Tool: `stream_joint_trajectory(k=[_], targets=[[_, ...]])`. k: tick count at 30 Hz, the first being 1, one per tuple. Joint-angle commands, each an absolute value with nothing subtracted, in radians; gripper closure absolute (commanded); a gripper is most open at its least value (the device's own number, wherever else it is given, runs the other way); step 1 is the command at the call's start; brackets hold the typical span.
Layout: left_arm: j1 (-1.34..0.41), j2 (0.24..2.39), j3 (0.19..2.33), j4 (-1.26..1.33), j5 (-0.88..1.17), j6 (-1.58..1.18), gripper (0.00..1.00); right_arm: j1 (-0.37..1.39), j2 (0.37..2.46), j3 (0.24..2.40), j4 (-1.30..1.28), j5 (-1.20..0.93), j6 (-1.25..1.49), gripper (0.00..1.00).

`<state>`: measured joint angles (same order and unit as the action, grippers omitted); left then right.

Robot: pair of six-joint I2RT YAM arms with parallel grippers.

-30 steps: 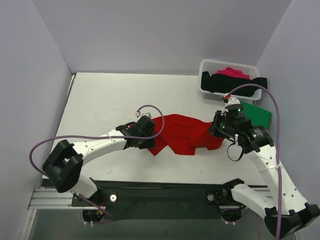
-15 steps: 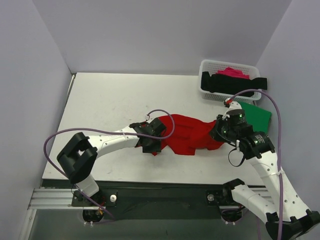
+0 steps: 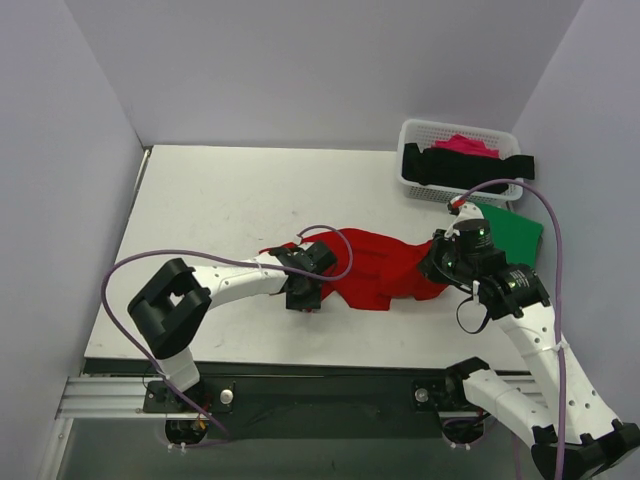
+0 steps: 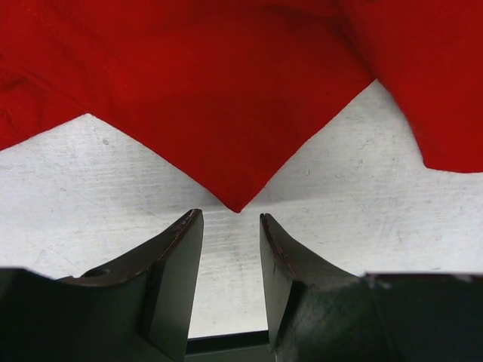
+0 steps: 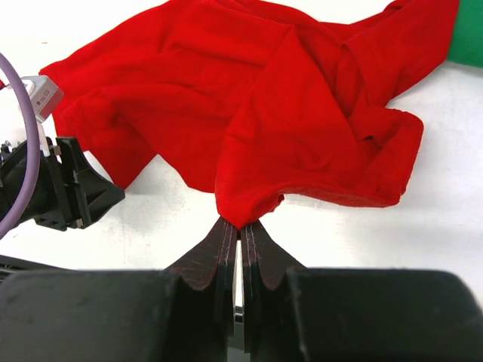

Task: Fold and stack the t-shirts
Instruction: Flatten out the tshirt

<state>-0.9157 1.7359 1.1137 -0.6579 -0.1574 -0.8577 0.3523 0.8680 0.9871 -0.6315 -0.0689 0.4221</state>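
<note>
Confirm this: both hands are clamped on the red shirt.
Wrong for one hand. Only the right hand is clamped on the red shirt. The left wrist view shows the left hand open, with the shirt's corner just ahead of it, ungripped.

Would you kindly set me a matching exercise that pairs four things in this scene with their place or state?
Things:
1. red t-shirt
2. green t-shirt
3. black t-shirt
4. left gripper

Place or state:
A. in the white basket
B. open, just short of a cloth corner
C. crumpled, pinched by the right gripper
D. flat on the table, near its right edge

Pairs: 1-C, 2-D, 3-A, 4-B
</note>
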Motion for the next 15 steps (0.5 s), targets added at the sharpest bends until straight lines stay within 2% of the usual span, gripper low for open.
stream_joint_trajectory(k=[1, 15], targets=[[-0.919, 1.743, 1.155, -0.635, -0.189, -0.845, 0.54, 0.344, 0.856, 0.980, -0.611, -0.081, 0.436, 1.00], [-0.900, 1.796, 1.157, -0.601, -0.176, -0.811, 0.57, 0.344, 0.856, 0.980, -0.607, -0.087, 0.445, 1.00]])
